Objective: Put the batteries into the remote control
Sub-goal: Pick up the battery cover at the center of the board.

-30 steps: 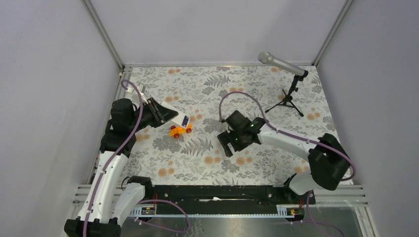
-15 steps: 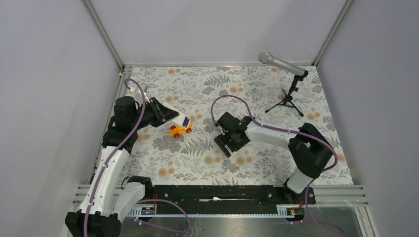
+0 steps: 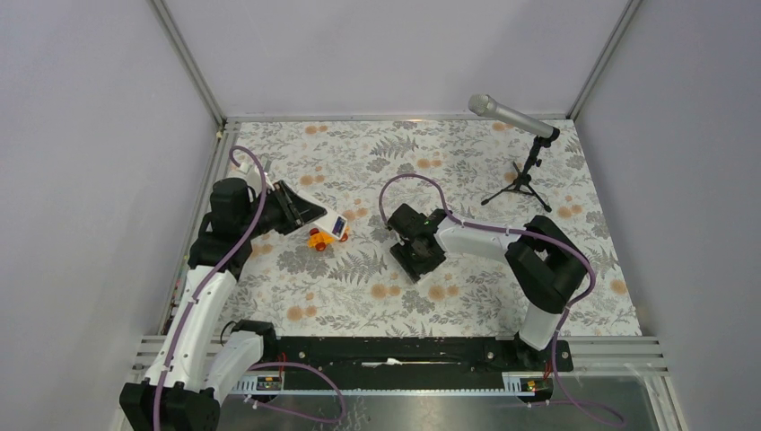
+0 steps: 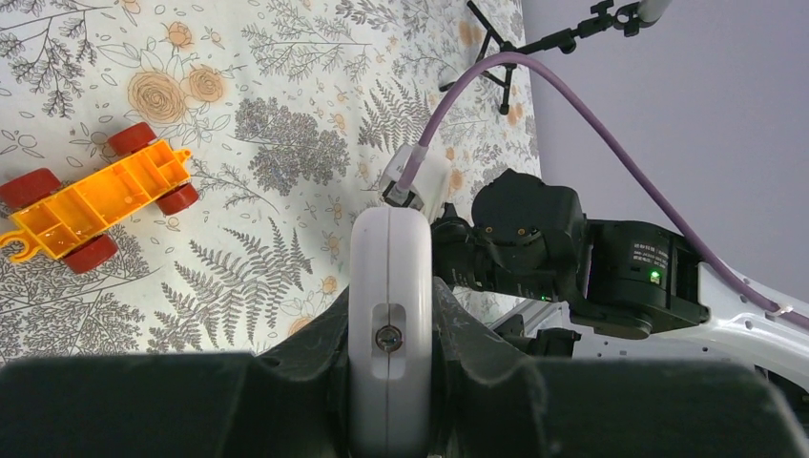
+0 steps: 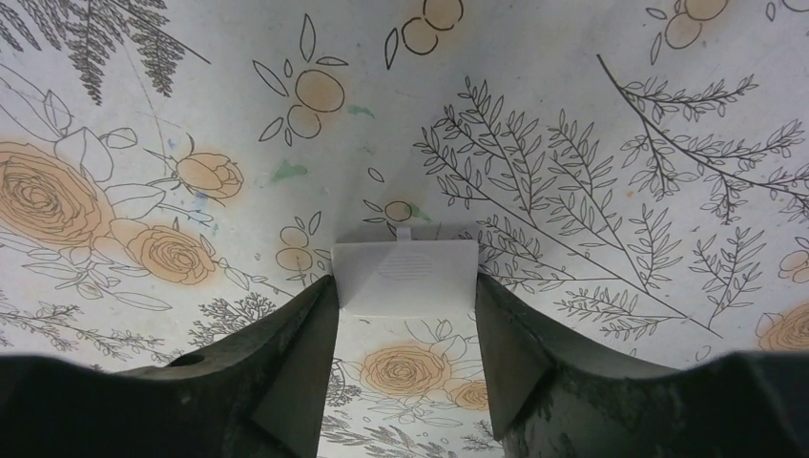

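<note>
The white remote control [image 3: 330,218] is held off the table at the left, with my left gripper [image 3: 293,207] shut on it. In the left wrist view the remote control [image 4: 389,253] stands edge-on between the left gripper [image 4: 391,320] fingers. My right gripper [image 3: 418,261] is down on the floral cloth at the middle. In the right wrist view a small flat white square piece [image 5: 404,270] lies on the cloth, and the right gripper [image 5: 404,298] fingers press against its two sides. The batteries are out of view.
An orange toy car [image 3: 319,239] with red wheels sits just below the remote, also in the left wrist view as the toy car [image 4: 91,200]. A microphone on a tripod stand [image 3: 525,153] is at the back right. Grey walls enclose the cloth.
The right gripper came down to the cloth and its jaws narrowed onto the white square piece. The left arm has barely shifted and still holds the remote.
</note>
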